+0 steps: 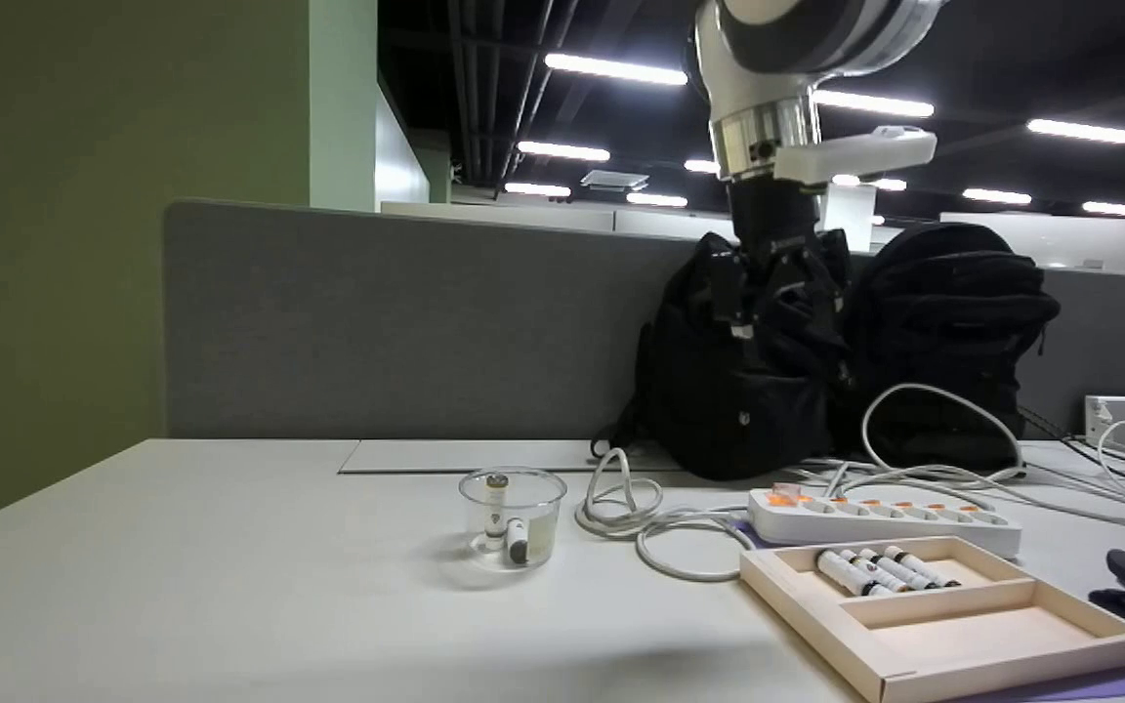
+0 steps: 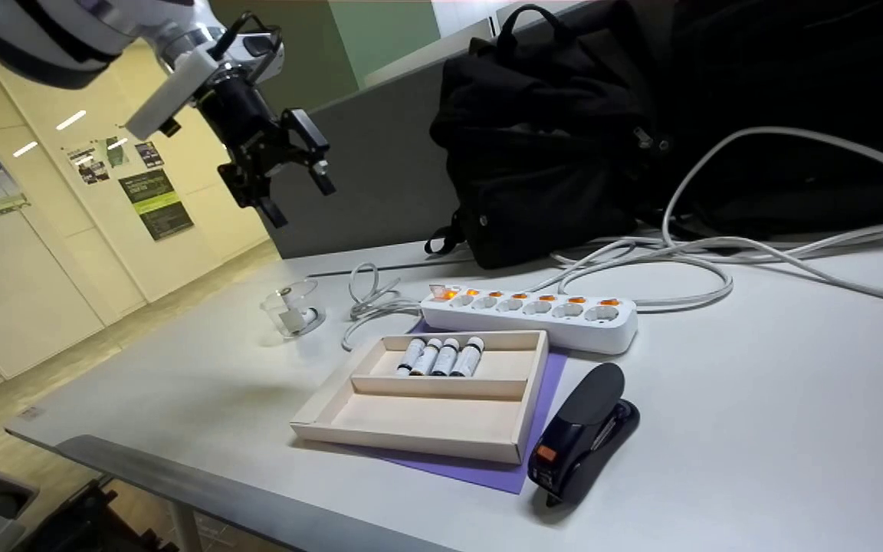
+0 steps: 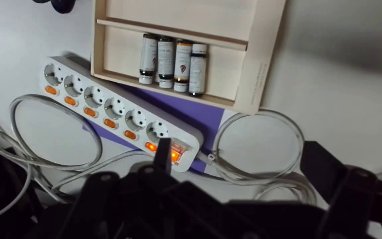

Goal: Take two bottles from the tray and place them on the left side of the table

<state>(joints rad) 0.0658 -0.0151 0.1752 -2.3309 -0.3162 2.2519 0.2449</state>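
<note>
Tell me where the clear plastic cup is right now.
In an exterior view, the clear plastic cup stands upright on the white table, just left of the coiled cable and farther left of the wooden tray, with two small bottles inside.

wrist view | tray (image 3: 181, 16): cut by top edge | bottle labels (image 3: 182, 63): illegible
</note>
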